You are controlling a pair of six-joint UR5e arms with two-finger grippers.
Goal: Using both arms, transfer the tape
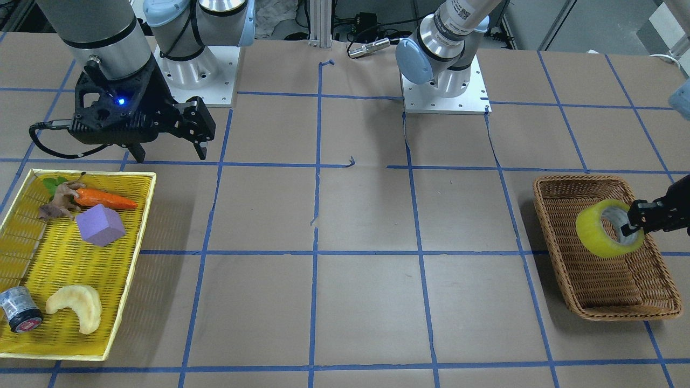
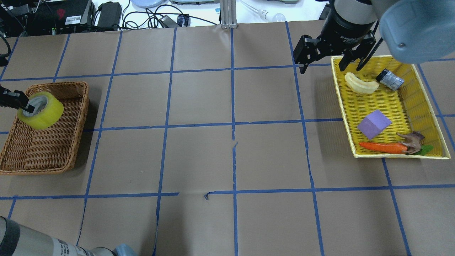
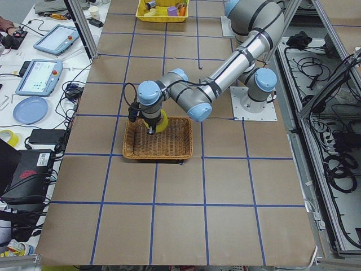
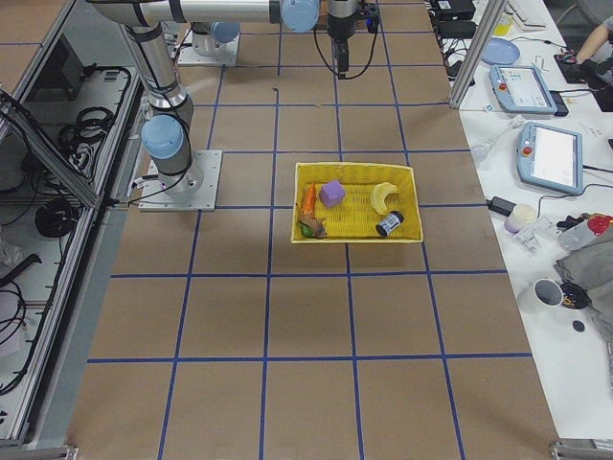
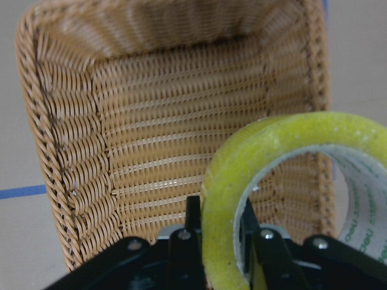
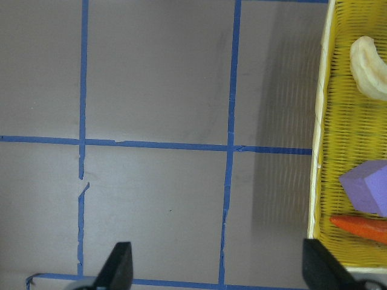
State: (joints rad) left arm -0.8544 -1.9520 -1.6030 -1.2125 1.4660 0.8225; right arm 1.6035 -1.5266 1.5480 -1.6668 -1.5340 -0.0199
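Observation:
The yellow translucent tape roll [image 1: 595,237] with a grey-white core is held roughly flat over the brown wicker basket [image 1: 544,194]. My left gripper [image 1: 630,222] is shut on the roll's wall, one finger inside the core and one outside, as the left wrist view [image 5: 219,211] shows. In the overhead view the tape [image 2: 44,112] is over the basket's [image 2: 85,106] far part, with the left gripper [image 2: 26,106] beside it. My right gripper [image 1: 170,153] is open and empty, hanging above the table just beyond the yellow tray [image 1: 146,215].
The yellow tray holds an orange carrot [image 1: 105,199], a purple block [image 1: 99,225], a pale curved piece [image 1: 75,307], a small dark cylinder with a red end [image 1: 19,311] and a brown toy animal [image 1: 62,196]. Blue tape lines grid the brown table.

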